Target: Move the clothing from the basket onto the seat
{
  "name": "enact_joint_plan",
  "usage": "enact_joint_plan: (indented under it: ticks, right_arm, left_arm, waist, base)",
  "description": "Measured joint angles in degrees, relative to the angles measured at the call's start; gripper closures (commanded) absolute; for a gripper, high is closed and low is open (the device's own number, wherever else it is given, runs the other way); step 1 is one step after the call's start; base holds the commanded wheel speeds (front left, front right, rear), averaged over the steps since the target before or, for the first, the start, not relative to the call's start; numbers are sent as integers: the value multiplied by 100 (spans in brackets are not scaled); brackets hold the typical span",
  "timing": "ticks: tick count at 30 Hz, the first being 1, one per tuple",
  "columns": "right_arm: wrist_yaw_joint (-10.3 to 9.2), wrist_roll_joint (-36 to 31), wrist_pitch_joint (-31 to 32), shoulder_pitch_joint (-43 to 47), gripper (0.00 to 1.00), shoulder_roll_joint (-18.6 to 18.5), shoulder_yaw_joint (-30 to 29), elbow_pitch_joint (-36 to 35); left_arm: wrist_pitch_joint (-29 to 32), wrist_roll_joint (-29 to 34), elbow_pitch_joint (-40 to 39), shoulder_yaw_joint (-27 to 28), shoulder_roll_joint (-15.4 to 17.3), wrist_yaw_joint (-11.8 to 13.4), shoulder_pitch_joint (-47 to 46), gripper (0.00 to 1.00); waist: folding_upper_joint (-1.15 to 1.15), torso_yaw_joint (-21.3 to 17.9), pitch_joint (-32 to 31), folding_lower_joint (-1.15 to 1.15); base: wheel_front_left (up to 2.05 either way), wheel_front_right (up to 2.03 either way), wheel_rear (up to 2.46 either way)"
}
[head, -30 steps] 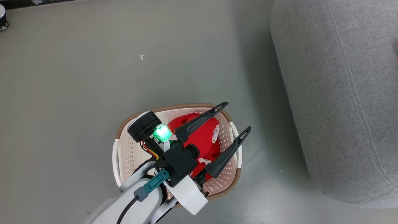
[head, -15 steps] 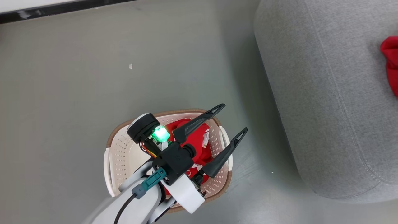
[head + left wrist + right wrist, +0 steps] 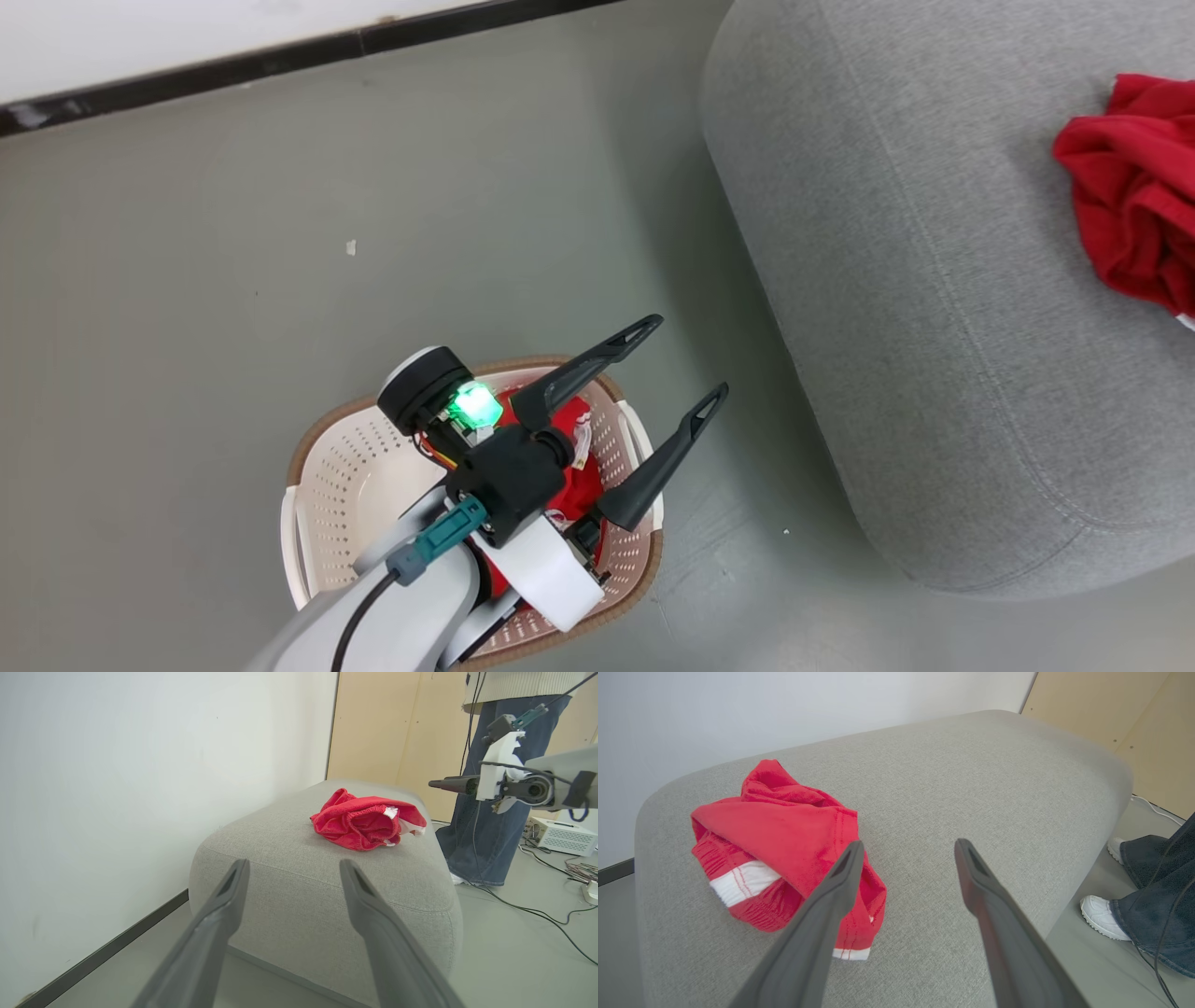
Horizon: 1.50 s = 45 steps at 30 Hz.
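Note:
The cream basket [image 3: 303, 467] with its brown rim stands on the floor, and red clothing [image 3: 581, 488] lies in it, mostly hidden by my left arm. My left gripper [image 3: 686, 357] hangs open above the basket's right side with nothing between its fingers; its wrist view faces the grey seat [image 3: 327, 896]. Another bunched red garment [image 3: 784, 830] with white trim lies on the seat [image 3: 980, 774], also visible as red clothing [image 3: 1134, 201] at the head view's right edge. My right gripper [image 3: 910, 844] hovers open just above and beside that garment, holding nothing.
A person in dark jeans [image 3: 490, 826] and white shoes [image 3: 1099, 912] stands close behind the seat. Cables [image 3: 551, 905] and a white box [image 3: 560, 835] lie on the floor there. A white wall with a dark skirting [image 3: 280, 61] runs behind the basket.
The head camera has swung toward the seat, bringing the red garment on it into view. My left gripper stays open above the basket.

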Motion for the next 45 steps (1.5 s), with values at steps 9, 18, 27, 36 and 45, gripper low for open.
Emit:
enact_joint_plan:
  ticks: [9,18,27,36,45]
  right_arm:
    - [0,-2,0,-14,0,118,422,-706]
    - [0,-200,-1,-196,0,458,1137,-1332]
    - [0,-392,-1,-358,0,843,1746,-1624]
    - [0,-625,-1,-357,0,1287,2230,-1934]
    - [0,-824,-1,96,0,1590,2320,-2098]
  left_arm:
    - [-146,-90,151,289,16,70,71,0]
    - [-231,-216,301,676,32,310,404,0]
    - [-282,-481,425,1046,20,544,673,0]
    - [-326,-546,593,1475,35,825,1059,0]
    - [-333,-563,724,1905,49,1112,1492,0]
  waist:
    - [0,-101,-289,0]
    - [0,32,-598,0]
    - [0,312,-889,0]
    - [0,609,-1194,0]
    - [0,857,-1527,0]
  base:
    - [0,0,0]
    - [0,0,0]
    - [0,0,0]
    - [0,0,0]
    - [0,0,0]
